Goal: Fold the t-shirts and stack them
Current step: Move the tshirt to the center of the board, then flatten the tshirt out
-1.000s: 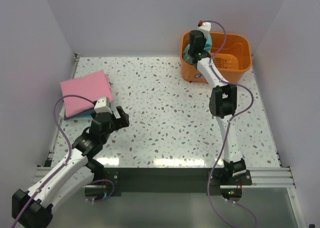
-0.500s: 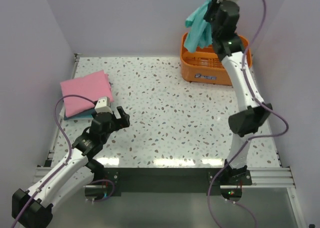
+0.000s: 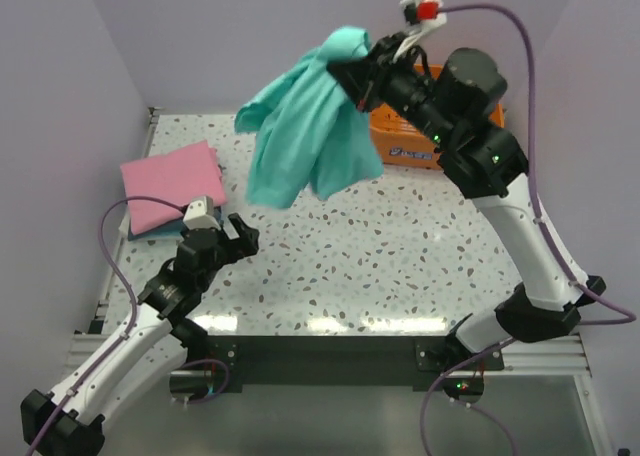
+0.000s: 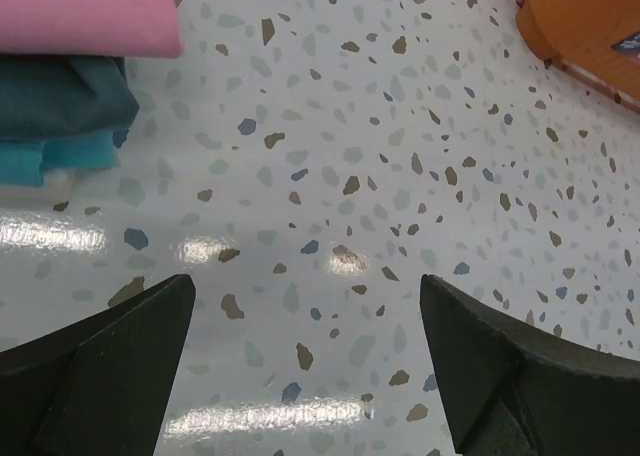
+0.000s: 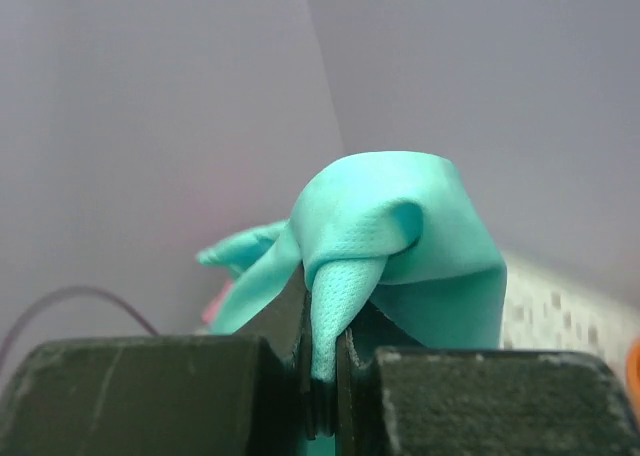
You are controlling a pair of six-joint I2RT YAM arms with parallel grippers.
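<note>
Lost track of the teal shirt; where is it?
The teal shirt hangs from the right gripper, in the air left of the basket in the top view.

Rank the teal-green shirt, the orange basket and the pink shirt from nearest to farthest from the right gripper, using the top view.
1. Teal-green shirt: pinched in the right gripper.
2. Orange basket: back right, partly behind the arm.
3. Pink shirt: far left, stacked.

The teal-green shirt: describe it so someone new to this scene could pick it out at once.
Start at the speckled table and look above its far half, just left of the orange basket. There the right gripper holds the teal-green shirt in the air, hanging loose and crumpled. The pink shirt and the darker shirt under it lie folded on the table's left edge.
</note>
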